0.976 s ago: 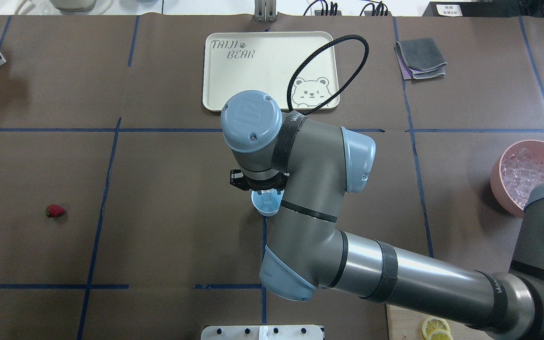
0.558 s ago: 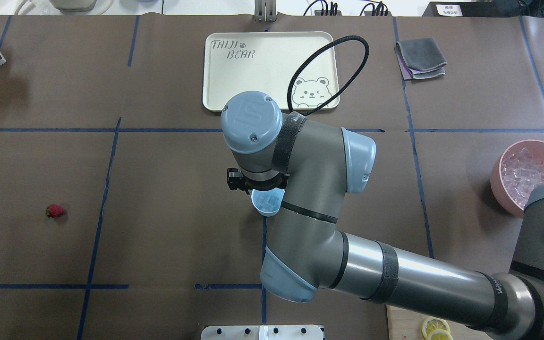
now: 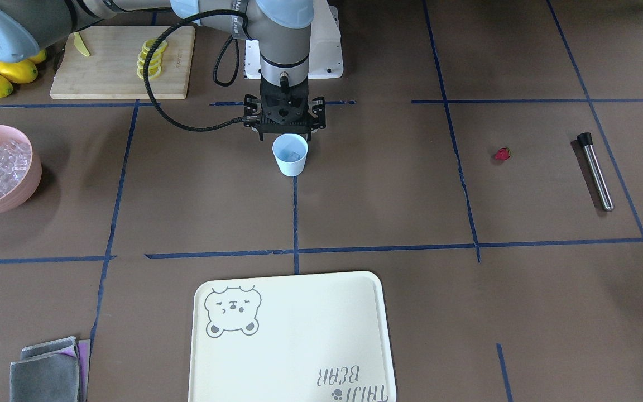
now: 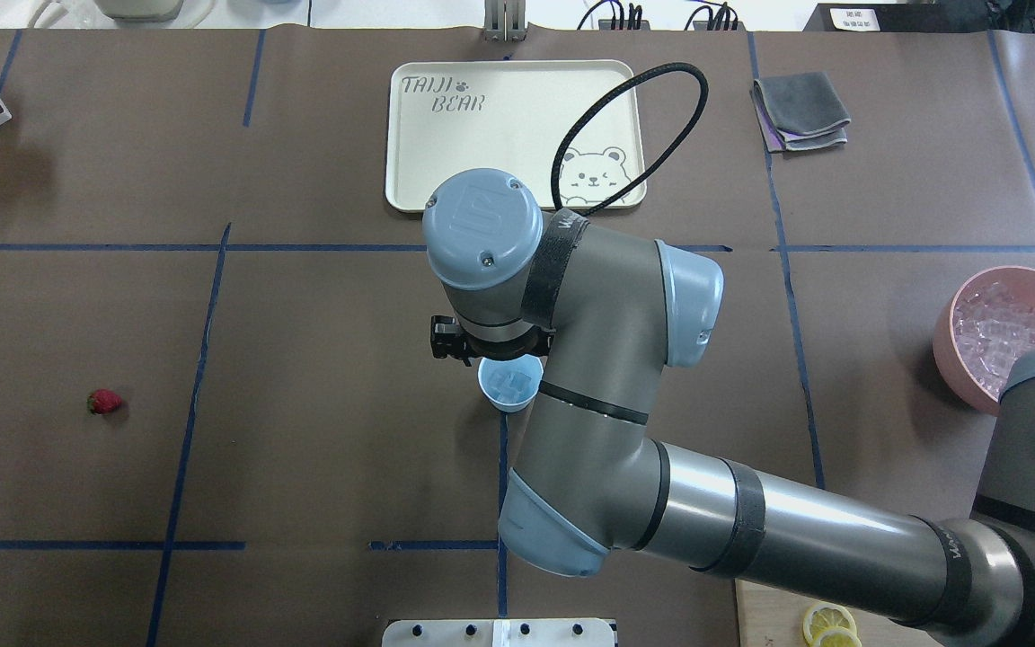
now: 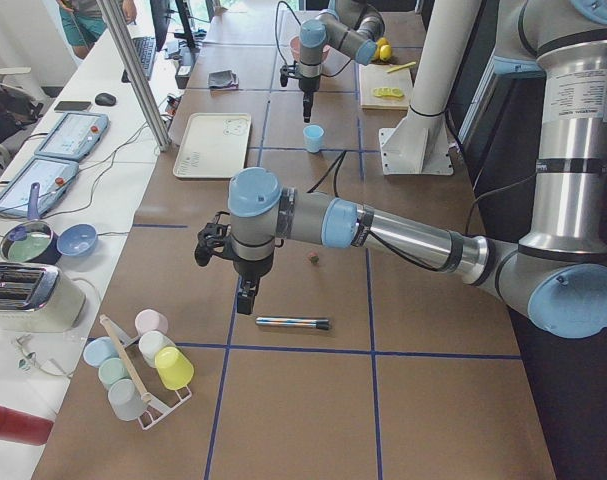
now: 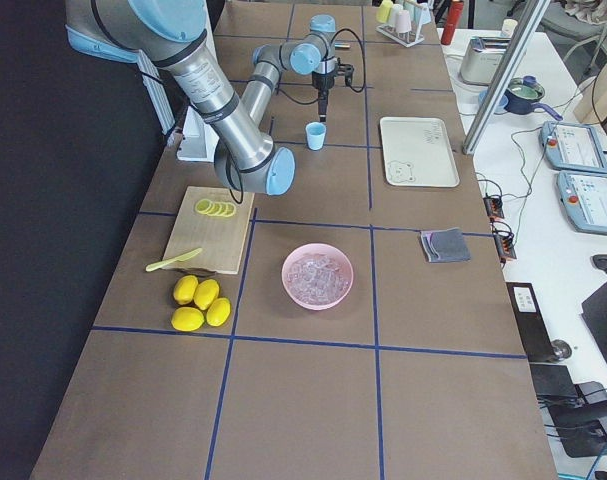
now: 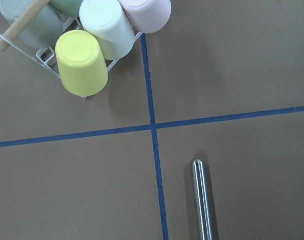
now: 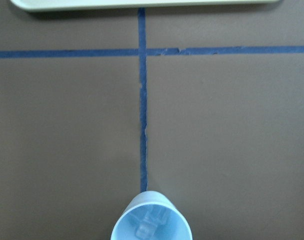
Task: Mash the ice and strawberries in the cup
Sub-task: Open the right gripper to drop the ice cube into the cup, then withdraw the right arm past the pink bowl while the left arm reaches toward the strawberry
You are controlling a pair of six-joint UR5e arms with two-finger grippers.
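The cup [image 4: 509, 385] now holds ice [image 8: 150, 223]: a few clear cubes lie on its bottom, where a second ago the fingers were still down over its mouth. It stands upright on the blue tape line, in the same spot as before.

The right gripper [image 3: 283, 129] has lifted clear and hangs just above the cup's robot-side rim. Its jaws look spread wide and empty, as far as I can make out. My wrist camera on that arm shows no fingers at all, only the cup below. So I count the ice step as done.

The strawberry [image 4: 104, 401] has not moved. It lies well apart from the cup, towards the robot's left, alone on the brown table. Further from the cup again is the steel muddler [image 3: 595, 170], with the left gripper [image 5: 245, 297] hovering over it. Whether that one is open or closed I cannot tell.

I judge the berry goes in next, then the mashing.
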